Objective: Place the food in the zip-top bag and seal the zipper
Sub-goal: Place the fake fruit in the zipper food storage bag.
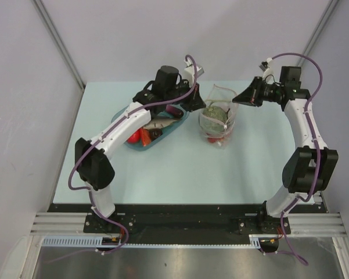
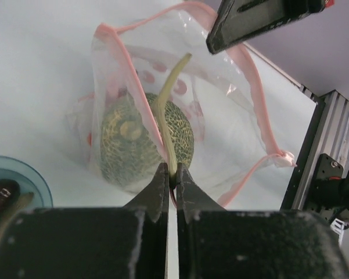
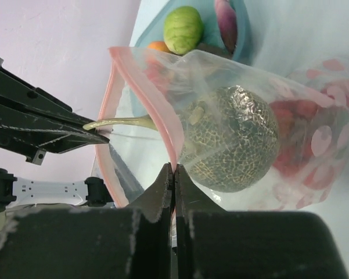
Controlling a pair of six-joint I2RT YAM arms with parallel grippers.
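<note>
The clear zip-top bag [image 1: 220, 93] stands open mid-table, its pink-edged zipper rim [image 2: 252, 87] spread wide. Inside lie the dark green netted squash [image 1: 215, 114] and small red pieces [image 3: 290, 133]. My left gripper [image 2: 172, 174] is shut on the squash's thin yellow-green stem [image 2: 165, 99] at the bag's left rim; the rim runs into the jaws too, and I cannot tell if it is pinched. My right gripper [image 3: 174, 168] is shut on the bag's right rim [image 3: 171, 133]. The squash also shows in both wrist views [image 2: 128, 151] [image 3: 232, 145].
The blue oval tray [image 1: 136, 146] sits left of the bag under my left arm. It holds a red tomato [image 1: 133, 138], a light green apple [image 3: 183, 29], an orange [image 3: 158, 45] and a purple eggplant [image 3: 225, 17]. Grey walls enclose the table.
</note>
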